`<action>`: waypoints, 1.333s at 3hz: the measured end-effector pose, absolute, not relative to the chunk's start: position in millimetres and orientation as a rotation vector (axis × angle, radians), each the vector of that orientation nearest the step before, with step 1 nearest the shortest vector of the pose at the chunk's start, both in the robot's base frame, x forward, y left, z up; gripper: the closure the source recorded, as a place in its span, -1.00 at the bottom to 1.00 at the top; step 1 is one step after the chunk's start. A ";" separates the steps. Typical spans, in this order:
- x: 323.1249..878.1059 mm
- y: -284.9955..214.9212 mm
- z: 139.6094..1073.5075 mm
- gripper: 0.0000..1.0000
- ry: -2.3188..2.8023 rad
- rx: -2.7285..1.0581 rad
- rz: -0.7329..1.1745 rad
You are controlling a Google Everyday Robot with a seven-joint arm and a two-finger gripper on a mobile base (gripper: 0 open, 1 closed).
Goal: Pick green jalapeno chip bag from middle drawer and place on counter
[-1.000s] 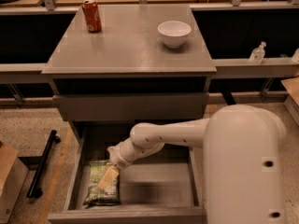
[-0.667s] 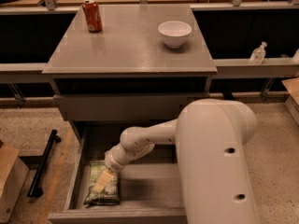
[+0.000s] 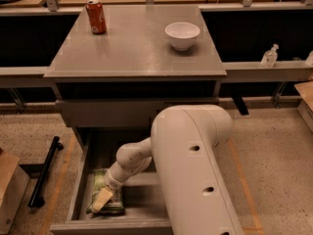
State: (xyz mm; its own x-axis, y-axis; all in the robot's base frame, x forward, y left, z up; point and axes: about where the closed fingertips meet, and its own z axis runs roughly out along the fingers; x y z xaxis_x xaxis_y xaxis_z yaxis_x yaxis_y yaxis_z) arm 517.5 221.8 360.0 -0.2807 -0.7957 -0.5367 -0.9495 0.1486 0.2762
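Note:
The green jalapeno chip bag (image 3: 102,184) lies flat on the floor of the open middle drawer (image 3: 78,180), near its left wall. My gripper (image 3: 103,199) reaches down into the drawer from the right and sits right on top of the bag's near half. The bulky white arm (image 3: 195,175) fills the lower middle of the camera view and hides the drawer's right side. The grey counter (image 3: 132,48) is above, at the top of the cabinet.
A red soda can (image 3: 96,16) stands at the counter's back left and a white bowl (image 3: 182,35) at its back right. A shallower closed drawer front (image 3: 107,112) sits above the open one. A black bar (image 3: 44,173) lies on the floor at left.
The arm has swung further left and toward the camera, and the gripper has lowered from the bag's upper edge onto its near half. The bag has not moved.

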 end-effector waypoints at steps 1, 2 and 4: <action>514.9 223.4 356.5 -0.63 2.178 -1.686 0.852; 514.8 223.4 358.2 -0.19 2.178 -1.686 0.852; 514.8 223.4 366.3 0.74 2.178 -1.686 0.852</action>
